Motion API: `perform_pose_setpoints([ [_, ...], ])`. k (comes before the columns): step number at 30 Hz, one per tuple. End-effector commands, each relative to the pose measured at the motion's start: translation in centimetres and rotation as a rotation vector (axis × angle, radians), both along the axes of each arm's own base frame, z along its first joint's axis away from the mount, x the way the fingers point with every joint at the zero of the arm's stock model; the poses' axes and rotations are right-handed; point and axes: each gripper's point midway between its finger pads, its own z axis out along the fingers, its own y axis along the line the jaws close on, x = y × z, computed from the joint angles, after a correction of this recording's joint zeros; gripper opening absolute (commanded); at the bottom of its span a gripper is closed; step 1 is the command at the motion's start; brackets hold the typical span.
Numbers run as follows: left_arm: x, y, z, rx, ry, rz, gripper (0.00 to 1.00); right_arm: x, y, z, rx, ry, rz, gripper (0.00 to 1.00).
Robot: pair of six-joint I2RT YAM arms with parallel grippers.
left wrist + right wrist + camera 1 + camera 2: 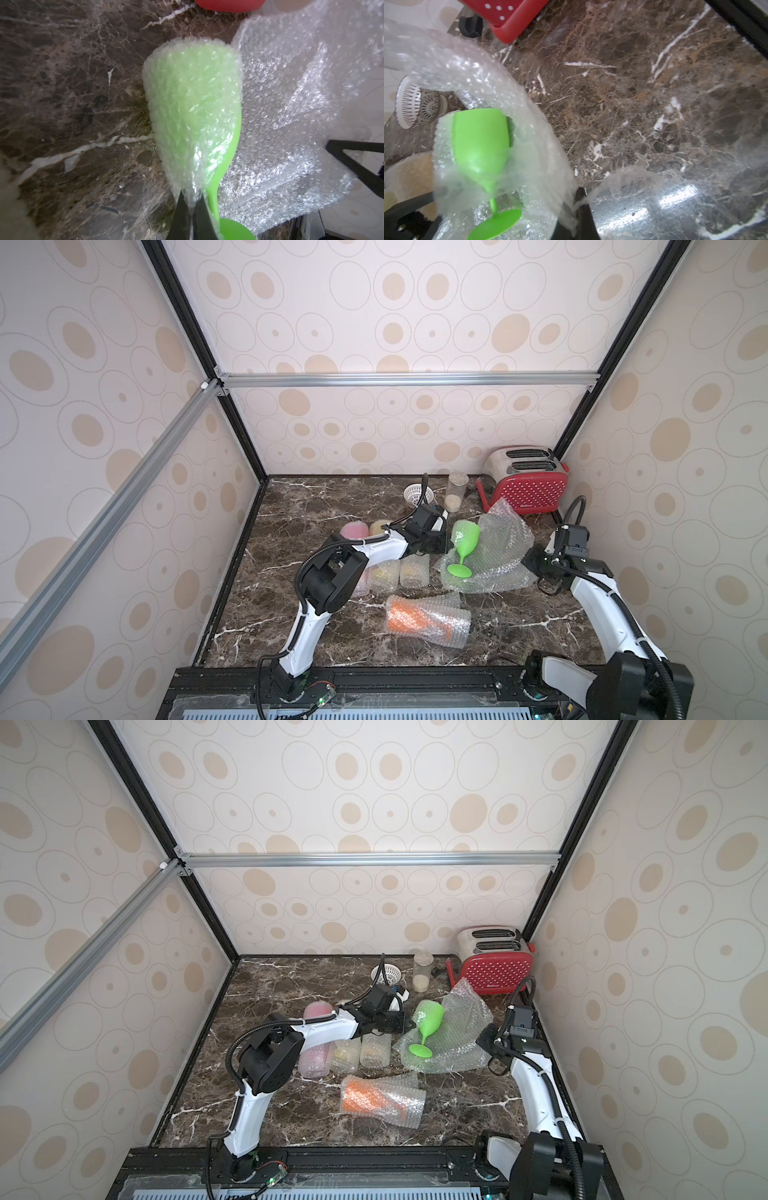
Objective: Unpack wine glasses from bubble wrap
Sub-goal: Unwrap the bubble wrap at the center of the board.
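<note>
Nearest, at 6 o'clock on the marble table [316,506], the orange goblet [415,618] lies inside a wrap tube. Beyond it, at 2 o'clock, the green goblet [465,537] lies sideways on an opened-out bubble wrap sheet [498,556]. The left gripper [190,199] pinches film beside its stem; the right gripper [579,204] pinches the sheet's 3 o'clock edge. The film looks limp and slick, the goblet light and rigid, so the wrap is best pulled by its edges.

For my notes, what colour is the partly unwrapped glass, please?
Glass: green; right wrist view.

One green glass [466,537]; four wrapped tubes [419,620]; one sheet [500,549].
</note>
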Motion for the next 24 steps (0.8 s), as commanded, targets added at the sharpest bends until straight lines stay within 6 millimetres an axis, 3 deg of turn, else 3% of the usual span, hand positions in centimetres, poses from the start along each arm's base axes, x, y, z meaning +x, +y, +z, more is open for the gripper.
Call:
perform_pose_setpoints([
  [1, 0.5, 0.1, 2.7, -0.081, -0.01, 0.032, 0.04, -1.0, -1.0, -0.8, -0.023, 0.038, -0.049, 0.01],
  [7, -0.1, -0.1, 2.6, -0.093, 0.009, -0.001, 0.11, -1.1, -1.1, -1.3, -0.028, 0.065, -0.037, 0.06],
  [12, -0.5, -0.6, 2.9, -0.093, 0.015, -0.054, 0.3, -0.7, -0.4, -1.3, -0.003, 0.07, 0.018, 0.16],
  [18, 0.6, -0.3, 4.0, 0.006, -0.056, -0.068, 0.49, -0.9, -0.4, -0.1, -0.025, 0.074, 0.04, 0.43],
  [24, 2.1, -0.6, 4.7, 0.083, -0.116, -0.074, 0.52, -1.3, -2.2, 2.5, -0.149, 0.071, 0.026, 0.65],
])
